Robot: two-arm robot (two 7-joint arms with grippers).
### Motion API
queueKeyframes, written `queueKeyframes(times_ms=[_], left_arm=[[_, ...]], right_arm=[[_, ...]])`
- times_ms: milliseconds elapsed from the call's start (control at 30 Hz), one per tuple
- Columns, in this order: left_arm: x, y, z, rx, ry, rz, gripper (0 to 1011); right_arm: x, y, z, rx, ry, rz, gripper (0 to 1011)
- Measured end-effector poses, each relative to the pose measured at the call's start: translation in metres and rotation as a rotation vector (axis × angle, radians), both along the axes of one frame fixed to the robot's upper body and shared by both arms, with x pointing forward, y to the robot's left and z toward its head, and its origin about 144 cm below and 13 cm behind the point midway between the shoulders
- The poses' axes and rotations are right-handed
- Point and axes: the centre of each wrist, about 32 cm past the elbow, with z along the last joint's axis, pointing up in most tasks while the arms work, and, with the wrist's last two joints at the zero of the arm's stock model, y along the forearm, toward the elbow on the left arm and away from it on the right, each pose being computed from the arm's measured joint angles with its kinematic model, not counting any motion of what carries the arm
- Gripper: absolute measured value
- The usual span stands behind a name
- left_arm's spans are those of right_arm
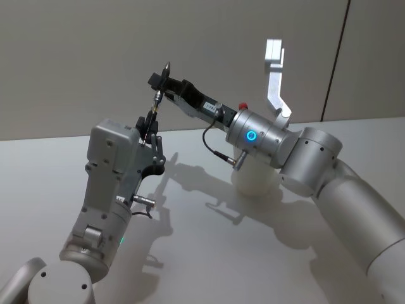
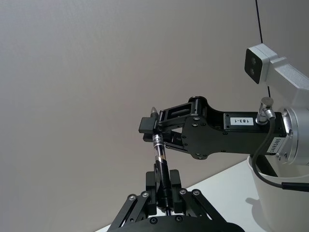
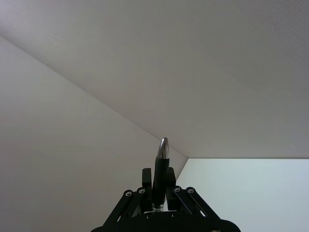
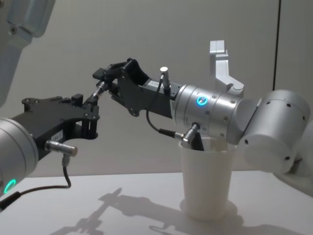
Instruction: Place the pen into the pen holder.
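A black pen point(image 1: 155, 101) with a silver tip is held up in the air between both arms, well above the table. My left gripper point(image 1: 149, 123) is shut on its lower end, seen close in the left wrist view point(image 2: 164, 181). My right gripper point(image 1: 163, 82) is shut on the pen's upper part, and the silver tip sticks out past its fingers point(image 3: 146, 176). The pen holder point(image 1: 256, 180), a plain white paper cup, stands upright on the table under my right forearm, to the right of the pen. In the chest view the cup point(image 4: 205, 181) is low, partly behind the right wrist.
The white table point(image 1: 209, 253) stretches around the cup. A plain grey wall stands behind. My right arm's bulky wrist point(image 1: 266, 136) hangs directly over the cup's mouth. A cable point(image 4: 161, 129) loops from that wrist near the cup's rim.
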Motion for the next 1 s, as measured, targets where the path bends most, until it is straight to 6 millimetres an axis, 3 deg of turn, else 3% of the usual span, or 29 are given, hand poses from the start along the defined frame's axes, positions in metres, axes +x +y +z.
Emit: queueKeyframes(times_ms=[133, 600, 700, 1000], left_arm=[[0.0, 0.0, 0.0, -0.001, -0.001, 0.0, 219], [0.0, 0.0, 0.0, 0.0, -0.001, 0.0, 654], [0.0, 0.0, 0.0, 0.0, -0.001, 0.0, 771], [0.0, 0.0, 0.0, 0.0, 0.0, 0.0, 986]], right_arm=[[0.0, 0.0, 0.0, -0.003, 0.001, -0.001, 143], [0.0, 0.0, 0.001, -0.002, -0.004, -0.003, 143], [0.0, 0.0, 0.005, -0.001, -0.02, -0.008, 143], [-0.001, -0.003, 0.026, 0.003, -0.106, -0.044, 143]])
